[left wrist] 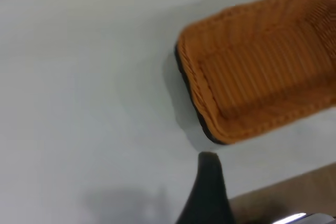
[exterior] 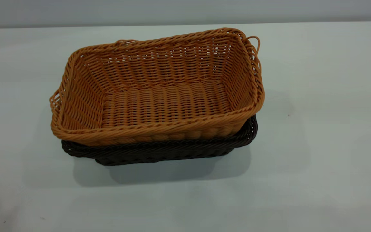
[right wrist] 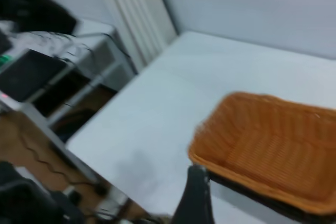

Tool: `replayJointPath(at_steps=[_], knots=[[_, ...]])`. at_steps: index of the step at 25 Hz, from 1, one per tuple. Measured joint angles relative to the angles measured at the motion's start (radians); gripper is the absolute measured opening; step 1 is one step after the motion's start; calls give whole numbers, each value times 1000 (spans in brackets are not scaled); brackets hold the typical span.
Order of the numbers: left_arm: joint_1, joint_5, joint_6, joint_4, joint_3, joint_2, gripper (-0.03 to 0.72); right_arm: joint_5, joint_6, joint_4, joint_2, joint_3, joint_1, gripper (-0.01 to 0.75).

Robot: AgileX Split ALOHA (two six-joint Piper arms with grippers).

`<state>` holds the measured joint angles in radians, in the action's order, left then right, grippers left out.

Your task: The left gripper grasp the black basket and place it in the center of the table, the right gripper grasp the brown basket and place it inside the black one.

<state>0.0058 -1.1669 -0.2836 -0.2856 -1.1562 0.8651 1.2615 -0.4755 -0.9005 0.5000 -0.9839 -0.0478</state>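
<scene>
Nesting in the black basket [exterior: 172, 151], the brown basket [exterior: 159, 96]; pincer openings indiscernible.

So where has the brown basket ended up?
The brown basket sits nested inside the black basket near the middle of the table in the exterior view, slightly askew, with neither gripper touching it.
</scene>
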Motion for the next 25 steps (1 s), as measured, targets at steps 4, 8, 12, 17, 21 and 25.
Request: replayJointPath(at_steps=[4, 8, 12, 17, 21, 25], knots=[[-20, 5, -10, -17, 143, -249, 536, 2, 25, 95, -110, 114, 0, 586], [-20, 5, -11, -28, 272, -479, 537, -5, 52, 211, -221, 215, 0, 586], [-20, 5, -10, -11, 392, -666, 537, -12, 85, 319, -322, 278, 16, 586], [-20, 5, 0, -8, 527, -826, 537, -57, 143, 459, -402, 371, 75, 586], [-20, 5, 2, -5, 603, -881, 537, -76, 176, 540, -437, 443, 105, 586], [-20, 18, 13, 25, 653, -886, 537, -98, 204, 601, -509, 502, 108, 586]])
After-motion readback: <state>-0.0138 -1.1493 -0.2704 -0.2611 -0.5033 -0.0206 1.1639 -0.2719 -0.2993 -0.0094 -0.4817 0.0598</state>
